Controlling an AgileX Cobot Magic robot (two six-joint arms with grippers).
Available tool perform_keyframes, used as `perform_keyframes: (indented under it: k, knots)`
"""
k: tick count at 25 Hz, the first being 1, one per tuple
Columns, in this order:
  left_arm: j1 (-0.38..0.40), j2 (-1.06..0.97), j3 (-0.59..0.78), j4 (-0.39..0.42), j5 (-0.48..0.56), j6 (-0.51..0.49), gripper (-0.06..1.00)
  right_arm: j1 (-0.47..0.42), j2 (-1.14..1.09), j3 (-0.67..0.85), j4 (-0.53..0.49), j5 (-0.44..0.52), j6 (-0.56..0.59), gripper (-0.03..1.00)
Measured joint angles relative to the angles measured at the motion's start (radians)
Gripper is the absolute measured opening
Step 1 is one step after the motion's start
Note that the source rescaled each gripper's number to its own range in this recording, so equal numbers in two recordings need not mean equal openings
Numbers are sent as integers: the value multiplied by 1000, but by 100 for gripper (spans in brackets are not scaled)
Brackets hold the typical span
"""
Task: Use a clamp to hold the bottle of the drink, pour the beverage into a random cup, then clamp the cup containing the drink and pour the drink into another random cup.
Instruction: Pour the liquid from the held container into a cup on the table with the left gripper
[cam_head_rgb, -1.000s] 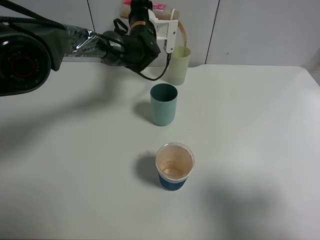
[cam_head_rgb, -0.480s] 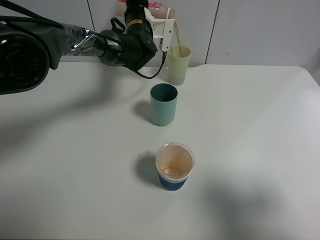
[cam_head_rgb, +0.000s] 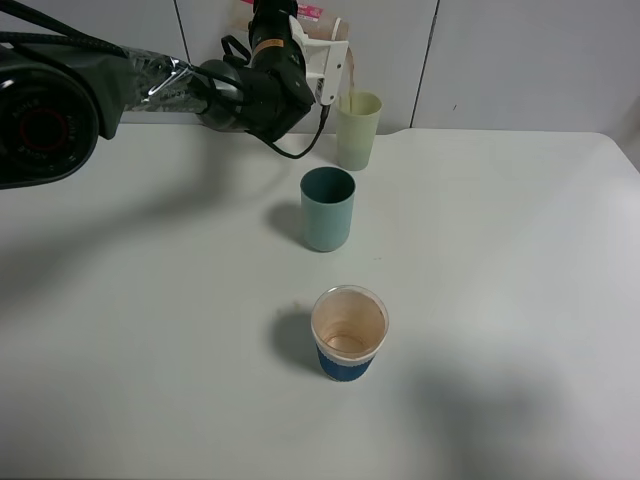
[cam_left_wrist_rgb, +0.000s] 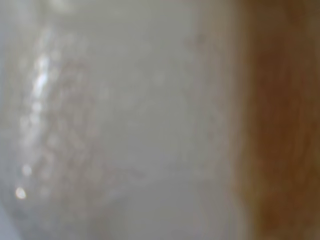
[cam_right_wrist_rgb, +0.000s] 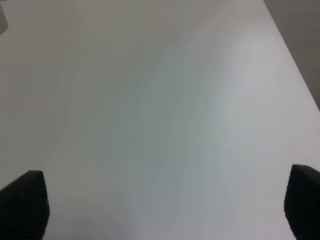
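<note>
At the back of the table my left gripper (cam_head_rgb: 334, 52) is shut on the bottle (cam_head_rgb: 312, 12), tipped over the pale yellow-green cup (cam_head_rgb: 358, 130). A thin brown thread of beverage (cam_head_rgb: 352, 76) falls from the bottle's mouth into that cup. The left wrist view is a blur of clear bottle (cam_left_wrist_rgb: 125, 120) wall, with brown beverage (cam_left_wrist_rgb: 280, 125) along one side. The teal cup (cam_head_rgb: 327, 208) stands upright just in front of the pale cup. My right gripper (cam_right_wrist_rgb: 165, 205) is open over bare table, its dark fingertips (cam_right_wrist_rgb: 22, 202) far apart.
A paper cup (cam_head_rgb: 349, 333) with a blue base stands nearer the front, brown residue inside. The white table (cam_head_rgb: 500, 300) ends at a wall close behind the pale cup. The table's right edge (cam_right_wrist_rgb: 295, 55) shows in the right wrist view.
The left gripper lifted and tipped the bottle further. The arcing brown stream into the pale cup has thinned to a faint thread. The right gripper has not moved.
</note>
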Motion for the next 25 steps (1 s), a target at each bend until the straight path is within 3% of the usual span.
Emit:
perform_keyframes:
  k: [19,23,25]
  knots:
    - [0,0,0,61,-9,81,5,0,0,0,0,0,0,100]
    - [0,0,0,109,-10,94,5,0,0,0,0,0,0,100]
    - [0,0,0,172,-10,97,5,0,0,0,0,0,0,100]
